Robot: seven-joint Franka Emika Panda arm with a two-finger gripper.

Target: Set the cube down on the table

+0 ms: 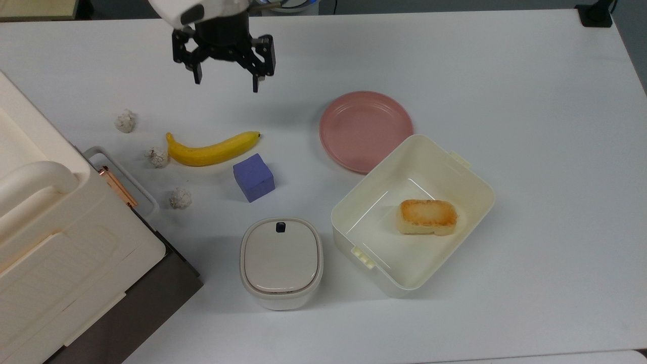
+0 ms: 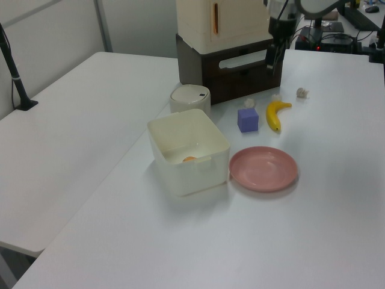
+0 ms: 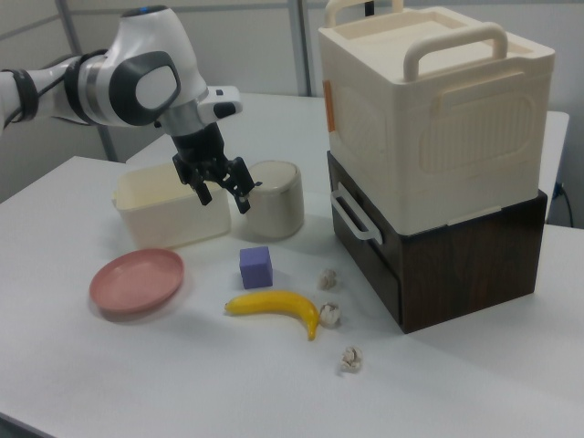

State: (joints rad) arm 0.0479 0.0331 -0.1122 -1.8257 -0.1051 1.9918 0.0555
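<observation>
The blue-purple cube (image 1: 253,177) (image 2: 247,120) (image 3: 256,267) rests flat on the white table (image 1: 505,76) (image 2: 337,229) (image 3: 182,383), between the banana and the lidded pot. My gripper (image 1: 227,79) (image 3: 224,195) hangs high above the table, well clear of the cube, toward the top view's upper left. Its two black fingers are spread wide with nothing between them. In the left view the gripper (image 2: 275,54) hangs in front of the dark cabinet.
A yellow banana (image 1: 212,150) lies just beyond the cube. A pink plate (image 1: 365,129), a cream bin (image 1: 412,212) holding toasted bread (image 1: 427,216), a lidded cream pot (image 1: 281,262), three crumpled paper balls (image 1: 157,156) and a big cream case on a dark cabinet (image 3: 429,164) surround it.
</observation>
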